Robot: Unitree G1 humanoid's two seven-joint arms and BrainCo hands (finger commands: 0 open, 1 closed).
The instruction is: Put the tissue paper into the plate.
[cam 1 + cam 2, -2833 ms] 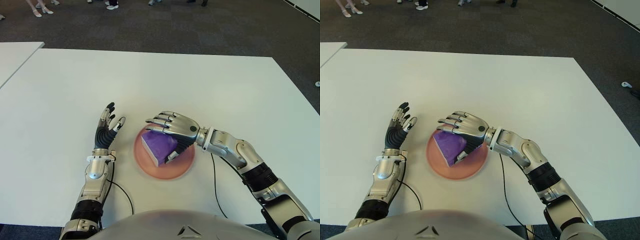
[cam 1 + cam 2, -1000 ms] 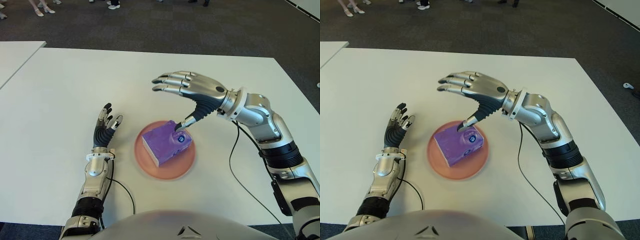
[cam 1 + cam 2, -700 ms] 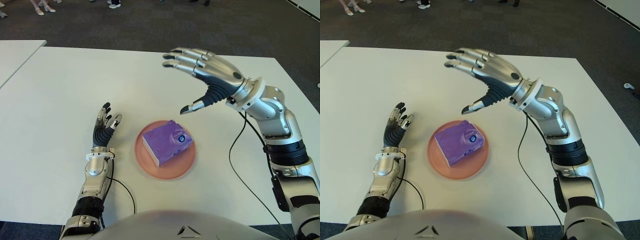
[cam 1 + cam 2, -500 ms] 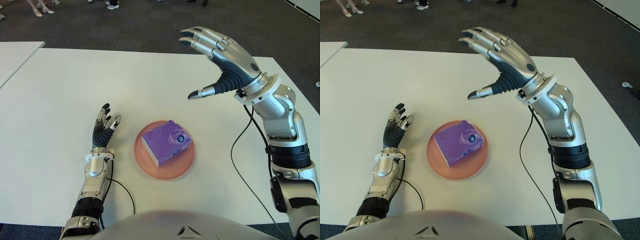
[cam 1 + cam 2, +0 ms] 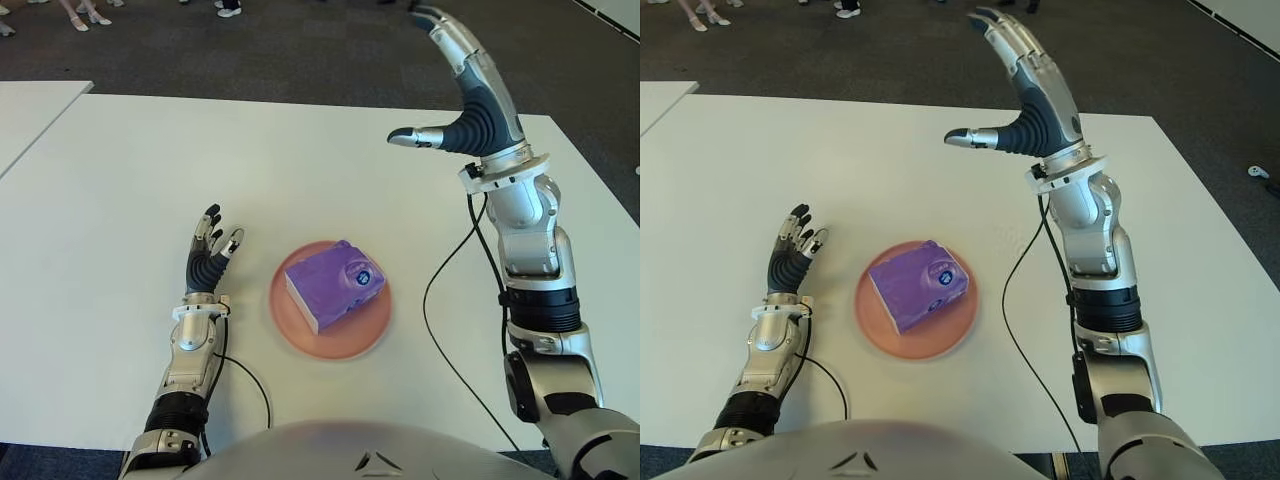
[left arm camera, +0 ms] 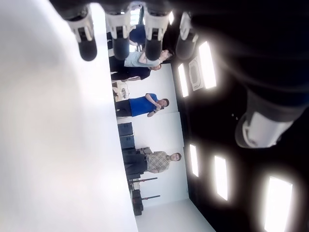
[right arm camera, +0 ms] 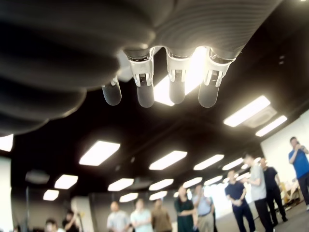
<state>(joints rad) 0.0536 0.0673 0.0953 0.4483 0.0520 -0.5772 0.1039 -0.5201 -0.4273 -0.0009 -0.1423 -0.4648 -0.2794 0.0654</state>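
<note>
Count: one white table (image 5: pixel 120 160), one pink plate (image 5: pixel 372 330), one purple tissue paper pack (image 5: pixel 330 290), two robot hands; several persons (image 7: pixel 251 193) stand in the background of the right wrist view, and a second white table edge (image 5: pixel 30 105) shows beyond the left hand, at the far left. Left hand (image 5: pixel 207 262): on the left of the plate, near it but apart, palm facing sideways toward the plate, fingers (image 5: pixel 214 222) extended and slightly spread, holding nothing; whether it touches the table surface cannot be told. Its wrist view shows four fingertips (image 6: pixel 119 46) fanned out with nothing between them. Tissue paper pack: lies in the plate, tilted at an angle to the table edge, a small round blue mark on its top face toward the right hand's side; neither hand touches it. Plate sits on the table between the two arms, closer to the left hand than to the right one. Right hand (image 5: pixel 1025 80): raised high above the table, well up and to the right of the plate, forearm near upright, fingers straight and pointing up and away, thumb (image 5: pixel 975 137) stuck out sideways toward the left hand's side. Fully open, empty. Its wrist view shows four straight fingertips (image 7: pixel 145 94) against ceiling lights, nothing grasped.
</note>
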